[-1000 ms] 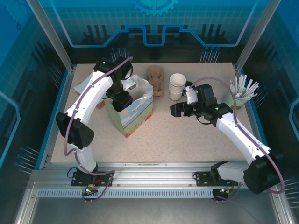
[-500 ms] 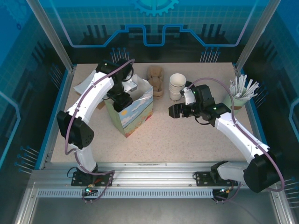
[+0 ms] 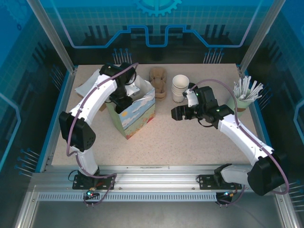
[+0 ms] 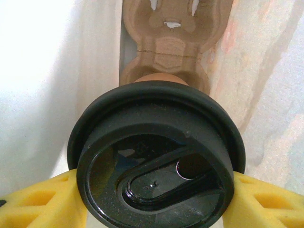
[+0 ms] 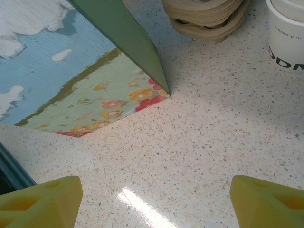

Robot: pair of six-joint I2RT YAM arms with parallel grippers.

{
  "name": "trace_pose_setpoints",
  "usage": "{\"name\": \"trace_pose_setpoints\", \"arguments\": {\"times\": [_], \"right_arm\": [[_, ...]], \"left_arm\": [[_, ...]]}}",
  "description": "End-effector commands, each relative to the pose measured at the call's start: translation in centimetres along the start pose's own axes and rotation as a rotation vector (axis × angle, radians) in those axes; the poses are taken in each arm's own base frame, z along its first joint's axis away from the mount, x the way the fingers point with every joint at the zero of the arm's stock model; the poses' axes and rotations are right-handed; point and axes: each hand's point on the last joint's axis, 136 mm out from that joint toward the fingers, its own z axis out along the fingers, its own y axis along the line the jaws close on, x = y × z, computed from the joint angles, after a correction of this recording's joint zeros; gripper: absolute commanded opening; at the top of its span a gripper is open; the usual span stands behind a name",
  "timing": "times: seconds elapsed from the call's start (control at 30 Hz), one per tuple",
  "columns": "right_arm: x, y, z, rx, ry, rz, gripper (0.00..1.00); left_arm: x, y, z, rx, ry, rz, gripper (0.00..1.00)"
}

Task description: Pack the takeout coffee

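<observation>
The takeout coffee (image 4: 156, 156), a small brown paper cup under a round black plastic lid, is upright. Its long axis is vertical and runs in line with the left gripper (image 4: 154, 204), and the lid faces straight up at the wrist camera. The lid's oval recess slants, with the sip hole to the gripper's right. Both yellow fingers (image 4: 42, 202) press the lid's rim from opposite sides, so the cup is clamped between them.

The cup sits inside the paper gift bag printed with sky and flowers (image 3: 138, 116). Beyond it, deeper in the bag, lies a brown moulded-pulp cup carrier (image 4: 166, 52); I cannot tell if the cup touches it.

The left arm (image 3: 90, 102) rises from its base, elbow out to the left, with the wrist bent down into the bag's open top.

The right gripper (image 5: 154, 204) is spread wide and empty, high over the speckled tabletop (image 5: 204, 137). The bag's corner is ahead to its left and a white paper cup (image 5: 287, 38) ahead to its right.
</observation>
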Motion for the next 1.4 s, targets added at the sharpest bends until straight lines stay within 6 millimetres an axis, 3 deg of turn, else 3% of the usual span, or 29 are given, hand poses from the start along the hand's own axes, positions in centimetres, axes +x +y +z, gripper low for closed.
{"name": "trace_pose_setpoints", "arguments": {"times": [0.0, 1.1, 1.37], "right_arm": [[0.6, 0.4, 0.6, -0.009, 0.017, -0.012, 0.82], [0.7, 0.9, 1.1, -0.022, 0.038, -0.025, 0.83], [0.8, 1.0, 1.3, -0.023, 0.044, -0.029, 0.83]], "left_arm": [[0.2, 0.2, 0.9, 0.019, 0.023, 0.002, 0.49], [1.2, 0.1, 2.0, 0.017, 0.035, 0.033, 0.49], [1.4, 0.1, 1.3, 0.012, 0.018, 0.028, 0.49]]}}
